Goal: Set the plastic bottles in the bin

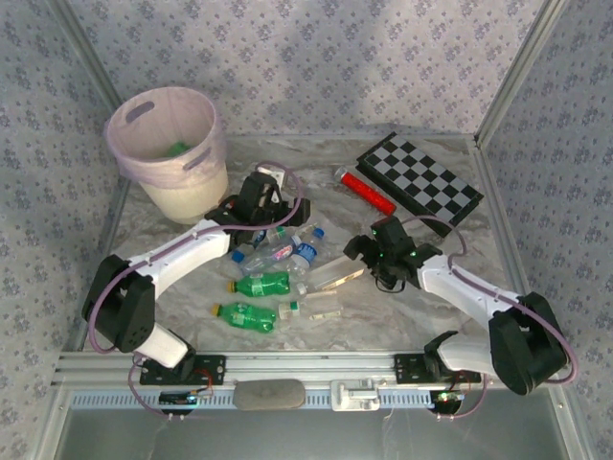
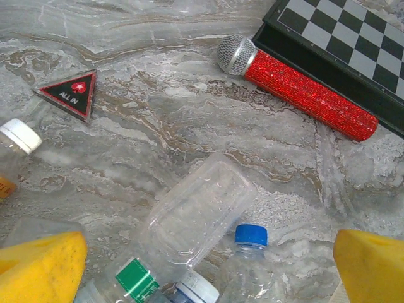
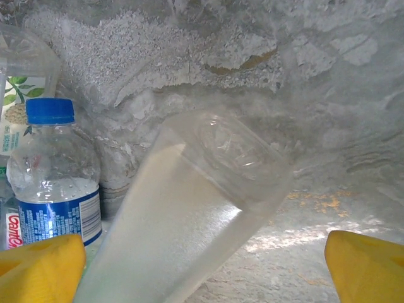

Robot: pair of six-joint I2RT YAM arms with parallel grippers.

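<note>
Something green (image 1: 177, 149) is seen in the large round pale pink plastic bin (image 1: 192, 187) (perhaps one bottle done), while small clear and green plastic bottles (image 1: 263, 284) are left on the grey marbled table (image 1: 316, 161) under the wide-open, empty left gripper (image 2: 205, 268) and right gripper (image 3: 205, 268).

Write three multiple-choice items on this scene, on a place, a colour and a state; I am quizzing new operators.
1. Where does the bin stand? A) far left corner B) far right corner C) between the arm bases
2. What colour is the bottle cap seen in the right wrist view? A) orange B) blue C) white
3. How do the left gripper and right gripper stand? A) both shut B) one shut on a bottle C) both open
Answers: 1 A, it stands far left, across from the chessboard. 2 B, the cap is blue. 3 C, each one's fingers are wide apart, gripping nothing.
</note>
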